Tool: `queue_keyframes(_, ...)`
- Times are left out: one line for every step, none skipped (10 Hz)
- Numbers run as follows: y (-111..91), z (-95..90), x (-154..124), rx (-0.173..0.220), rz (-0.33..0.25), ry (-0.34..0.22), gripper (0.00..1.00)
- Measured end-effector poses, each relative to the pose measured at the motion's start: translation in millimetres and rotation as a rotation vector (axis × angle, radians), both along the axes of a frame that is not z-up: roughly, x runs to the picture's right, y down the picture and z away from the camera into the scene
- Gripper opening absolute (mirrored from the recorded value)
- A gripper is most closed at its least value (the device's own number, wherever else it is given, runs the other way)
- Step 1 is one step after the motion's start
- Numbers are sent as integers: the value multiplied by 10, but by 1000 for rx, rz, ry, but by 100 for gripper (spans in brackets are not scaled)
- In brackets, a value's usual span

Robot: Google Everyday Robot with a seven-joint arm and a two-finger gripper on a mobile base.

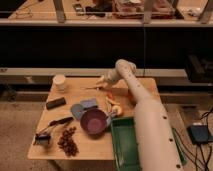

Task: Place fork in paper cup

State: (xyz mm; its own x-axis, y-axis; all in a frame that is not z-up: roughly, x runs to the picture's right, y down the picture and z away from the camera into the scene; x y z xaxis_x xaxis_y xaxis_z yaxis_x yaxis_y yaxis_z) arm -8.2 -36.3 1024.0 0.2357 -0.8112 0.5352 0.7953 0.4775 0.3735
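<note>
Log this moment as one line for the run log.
pincer: over far side of table, right of paper cup | fork: just under pincer, not in cup | step: placing pending

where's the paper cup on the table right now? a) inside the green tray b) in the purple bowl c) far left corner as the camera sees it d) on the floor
c: the paper cup stands at the table's far left corner, with the gripper further along the far edge, near its middle.

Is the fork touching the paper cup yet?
Apart. The camera view shows bare table between the fork and the paper cup; the gripper is at the fork's other end.
</note>
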Motion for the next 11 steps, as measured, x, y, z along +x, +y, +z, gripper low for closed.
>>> queue_keyframes(-11, 18, 1, -2, 7, 4, 56)
queue_keyframes(-23, 34, -6, -3, 14, 6, 56)
queue_keyframes(-27, 43, -13, -4, 18, 7, 56)
queue_keyframes(-31, 52, -34, -5, 21, 5, 52)
queue_keyframes(-28, 57, -52, -7, 23, 4, 44)
queue_keyframes(-21, 61, -59, -9, 24, 3, 38)
queue_keyframes(-8, 67, -59, -12, 25, 2, 31)
queue_keyframes(-5, 65, -59, -13, 25, 2, 21)
queue_keyframes(-1, 64, -65, -15, 24, 1, 12)
queue_keyframes(13, 67, -70, -18, 20, 3, 4)
queue_keyframes(29, 71, -71, -22, 15, 7, 0)
